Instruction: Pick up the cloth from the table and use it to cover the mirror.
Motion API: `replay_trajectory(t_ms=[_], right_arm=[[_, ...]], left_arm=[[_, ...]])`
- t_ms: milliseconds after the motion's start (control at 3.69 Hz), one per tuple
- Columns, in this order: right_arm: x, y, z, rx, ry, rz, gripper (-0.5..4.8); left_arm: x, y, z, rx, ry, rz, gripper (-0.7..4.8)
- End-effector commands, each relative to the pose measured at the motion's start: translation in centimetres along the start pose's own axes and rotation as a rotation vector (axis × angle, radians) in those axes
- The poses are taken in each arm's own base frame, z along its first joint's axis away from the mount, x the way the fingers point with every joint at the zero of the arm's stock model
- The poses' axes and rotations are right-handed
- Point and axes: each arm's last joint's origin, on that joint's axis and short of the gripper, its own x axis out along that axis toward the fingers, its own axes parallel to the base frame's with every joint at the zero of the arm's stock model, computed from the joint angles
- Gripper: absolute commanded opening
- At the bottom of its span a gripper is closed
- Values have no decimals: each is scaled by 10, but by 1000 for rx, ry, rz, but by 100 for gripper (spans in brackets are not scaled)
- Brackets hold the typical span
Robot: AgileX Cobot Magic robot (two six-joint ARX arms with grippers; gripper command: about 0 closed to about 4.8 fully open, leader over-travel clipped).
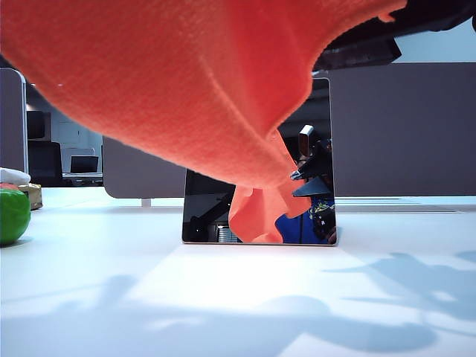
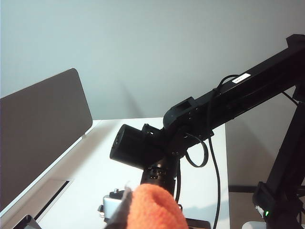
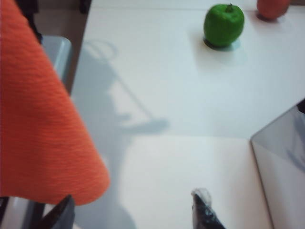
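Hanging fuzzy orange cloth (image 1: 186, 82) above upright mirror (image 1: 312, 186) on white worktop (image 1: 223, 297); left end effector (image 2: 143, 210) clenched on cloth, right end effector (image 3: 133, 212) released above the worktop.

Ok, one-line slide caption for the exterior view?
Orange cloth held aloft, draping in front of the upright mirror on the white table, a green apple off to the side.

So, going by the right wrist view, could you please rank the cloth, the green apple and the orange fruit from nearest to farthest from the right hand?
From the open right hand, well above the table:
1. The cloth, hanging right beside one fingertip.
2. The green apple, far across the table.
3. The orange fruit, just beyond the apple at the picture's edge.
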Motion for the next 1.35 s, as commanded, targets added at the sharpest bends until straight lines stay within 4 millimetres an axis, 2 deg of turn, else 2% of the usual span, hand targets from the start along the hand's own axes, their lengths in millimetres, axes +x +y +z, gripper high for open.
replay_trajectory(t_ms=[271, 542, 813, 1084, 1354], right_arm=[[-35, 48, 27, -17, -127, 63, 310], [-35, 51, 27, 39, -162, 123, 305], [-35, 51, 26, 40, -147, 109, 305], [-35, 51, 26, 41, -146, 109, 253], [-35, 51, 26, 41, -146, 109, 251]], left_arm=[[-1, 2, -3, -13, 57, 82, -6], [-1, 3, 3, 11, -2, 113, -6], [-1, 4, 6, 19, -36, 117, -6], [-1, 5, 10, 31, -72, 124, -6], [-2, 5, 13, 44, -103, 131, -6]])
